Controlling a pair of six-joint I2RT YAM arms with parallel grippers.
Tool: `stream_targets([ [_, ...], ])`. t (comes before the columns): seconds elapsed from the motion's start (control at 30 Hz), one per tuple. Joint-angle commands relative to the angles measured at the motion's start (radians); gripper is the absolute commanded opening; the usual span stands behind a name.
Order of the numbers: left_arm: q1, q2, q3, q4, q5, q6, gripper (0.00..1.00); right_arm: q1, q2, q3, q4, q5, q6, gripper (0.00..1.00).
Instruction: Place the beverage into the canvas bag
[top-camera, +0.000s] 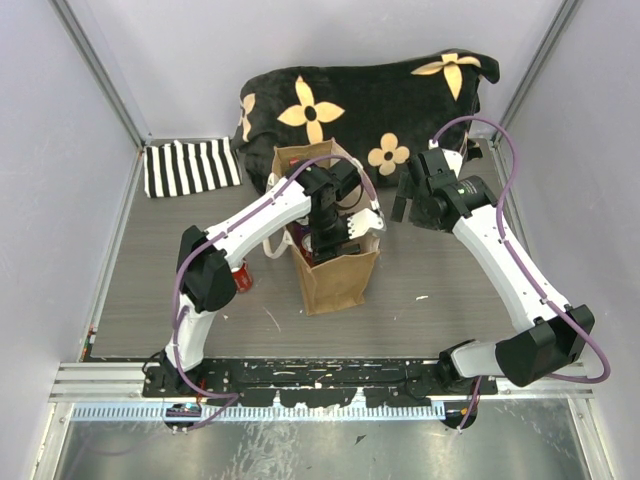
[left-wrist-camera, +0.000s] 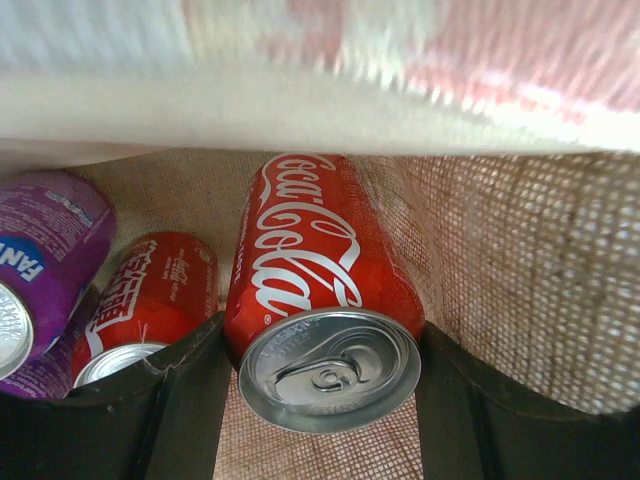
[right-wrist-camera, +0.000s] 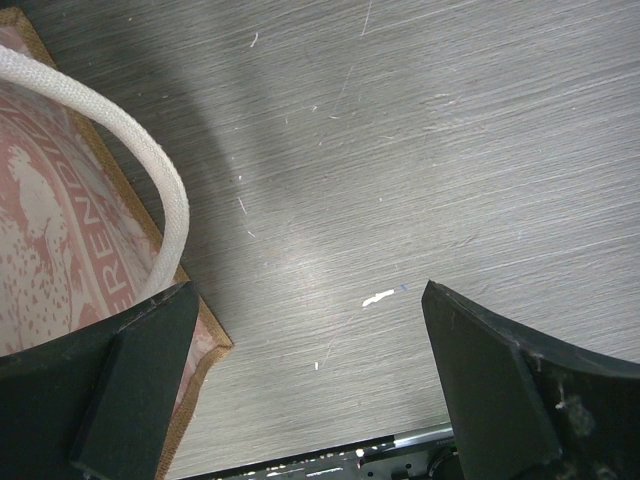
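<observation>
1. While the left gripper (left-wrist-camera: 320, 338) hangs inside the canvas bag (top-camera: 338, 280), its two dark fingers (left-wrist-camera: 175, 410) press against either side of a Coca-Cola can (left-wrist-camera: 315, 300). The hand is clamped on that can, whose silver top and pull tab face the wrist camera.
2. The held can is in the bag's interior, with coarse tan weave to its right and beneath it. The pale, red-printed panel is blurred across the top of the wrist view. Whether the can touches the bag's floor cannot be told.
3. Just to its left lies a second red can (left-wrist-camera: 150, 295), and further left a purple Fanta can (left-wrist-camera: 45, 260). Both are inside the bag as well, tops toward the camera.
4. From above, the bag stands upright near the middle of the grey table (top-camera: 140, 270). The left arm is bent over it, with the wrist reaching down into its open mouth.
5. The right gripper (right-wrist-camera: 308, 300) hovers over bare tabletop just to the right of the bag, jaws spread wide and holding nothing.
6. Its wrist camera catches the bag's printed side panel and a cream strap handle (right-wrist-camera: 178, 215) at the left edge, close to one finger. A small white scrap (right-wrist-camera: 378, 297) lies on the table between the two fingers.
7. A lone red can (top-camera: 241, 276) shows on the table left of the bag, beside the left arm's elbow and partly hidden by it.
8. Behind the bag lies a black cushion (top-camera: 400, 100) with tan flowers, and a black-and-white striped cloth (top-camera: 190, 166) lies at the far left corner.
</observation>
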Motion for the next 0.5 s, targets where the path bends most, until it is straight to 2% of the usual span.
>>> stream_targets([
  [0.0, -0.011, 0.003, -0.041, -0.129, -0.016, 0.235, 0.0, -0.01, -0.039, 0.034, 0.025, 0.03, -0.002, 1.0],
  [0.47, -0.012, 0.025, -0.172, 0.031, -0.042, 0.187, 0.0, -0.016, -0.039, 0.047, 0.013, 0.048, 0.005, 1.0],
])
